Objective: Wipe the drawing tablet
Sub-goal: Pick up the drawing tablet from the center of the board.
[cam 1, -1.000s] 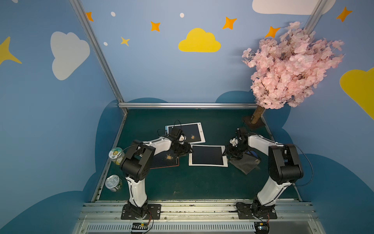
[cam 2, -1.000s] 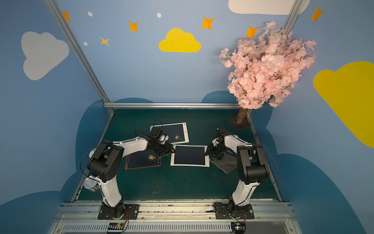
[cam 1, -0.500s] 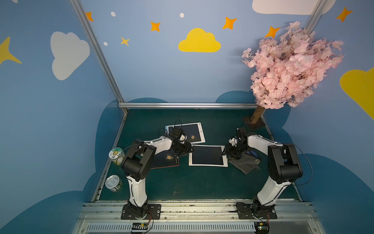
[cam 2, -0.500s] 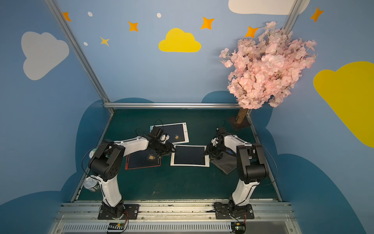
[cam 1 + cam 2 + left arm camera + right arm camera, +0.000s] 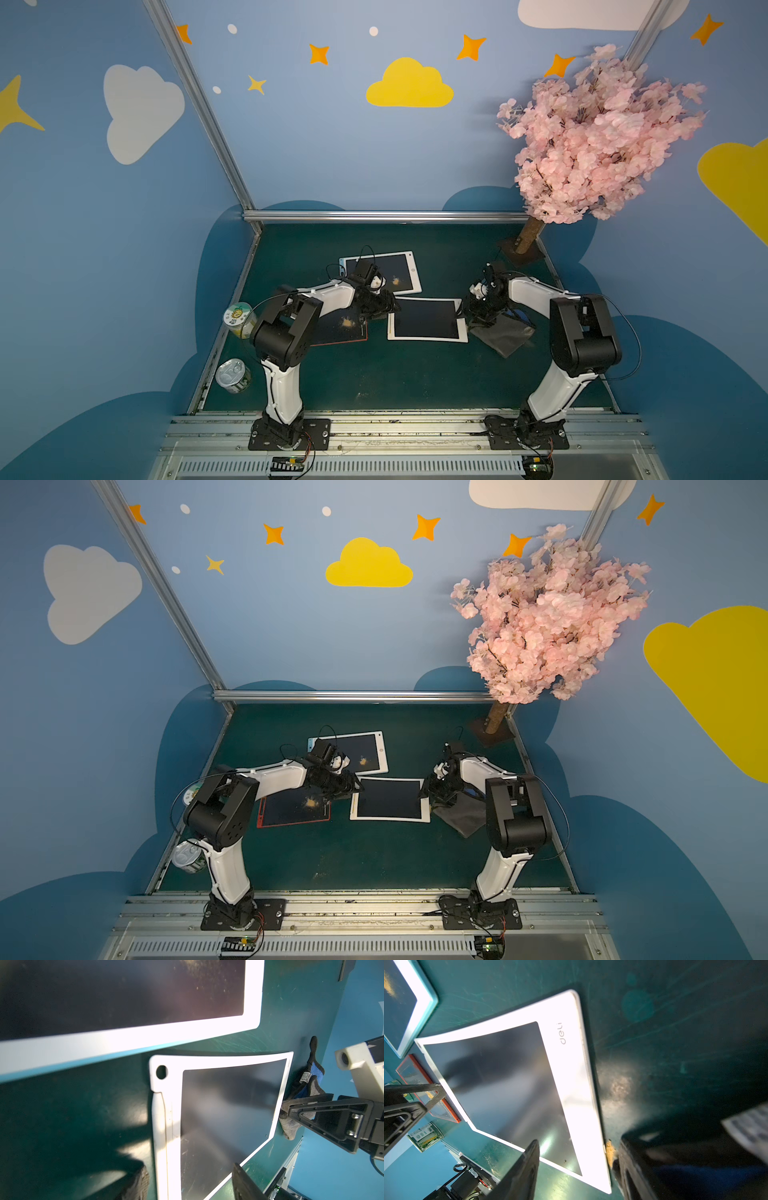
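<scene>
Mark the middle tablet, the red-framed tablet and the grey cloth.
middle tablet [image 5: 424, 318]: a top view, screen centre.
red-framed tablet [image 5: 291, 814]: a top view, bare screen.
grey cloth [image 5: 503, 337]: a top view, fabric middle.

Count three drawing tablets: white-framed tablet [image 5: 426, 319] between left gripper [image 5: 390, 311] and right gripper [image 5: 468, 319], blue-edged tablet [image 5: 399, 266], red-framed tablet [image 5: 338, 330]. Two cans: yellow-label can [image 5: 240, 320], silver-top can [image 5: 232, 376]. One cloth [image 5: 505, 338]. One tree [image 5: 598, 137].
</scene>
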`<state>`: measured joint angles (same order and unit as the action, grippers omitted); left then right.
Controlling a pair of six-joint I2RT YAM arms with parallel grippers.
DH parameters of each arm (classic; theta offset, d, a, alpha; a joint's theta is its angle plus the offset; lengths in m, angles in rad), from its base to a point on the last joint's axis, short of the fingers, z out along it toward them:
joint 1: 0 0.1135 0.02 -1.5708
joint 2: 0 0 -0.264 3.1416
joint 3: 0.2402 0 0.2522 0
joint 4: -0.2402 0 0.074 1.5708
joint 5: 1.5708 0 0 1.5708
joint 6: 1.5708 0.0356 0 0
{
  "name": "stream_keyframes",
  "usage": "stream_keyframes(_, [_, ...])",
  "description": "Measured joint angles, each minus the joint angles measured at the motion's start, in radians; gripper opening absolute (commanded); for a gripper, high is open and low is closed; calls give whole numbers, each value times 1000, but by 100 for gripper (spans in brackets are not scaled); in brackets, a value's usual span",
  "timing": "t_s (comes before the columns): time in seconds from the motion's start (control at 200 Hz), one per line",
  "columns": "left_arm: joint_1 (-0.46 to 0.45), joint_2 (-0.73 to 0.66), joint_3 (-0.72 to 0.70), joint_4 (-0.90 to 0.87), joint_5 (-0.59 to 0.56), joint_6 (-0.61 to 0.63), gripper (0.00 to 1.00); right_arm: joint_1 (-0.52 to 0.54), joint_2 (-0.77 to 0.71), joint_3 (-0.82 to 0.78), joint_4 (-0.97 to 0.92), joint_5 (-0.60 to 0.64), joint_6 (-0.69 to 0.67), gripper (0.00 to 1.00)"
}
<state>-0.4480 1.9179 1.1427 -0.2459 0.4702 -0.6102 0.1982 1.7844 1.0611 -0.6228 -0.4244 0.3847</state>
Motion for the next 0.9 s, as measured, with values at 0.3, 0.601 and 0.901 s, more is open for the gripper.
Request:
stream_keyframes(0.3, [-4,5,-5,26,23,-24,64,13,4,0,15,-23,0,61])
stream_keyframes(0.601, [8,4,-43,114,69,-73,62,13,4,-2,16,-23,0,61])
stream_keyframes(0.901, [-1,4,-137,309,169,-162,54,13,4,-2,18,-23,0,61])
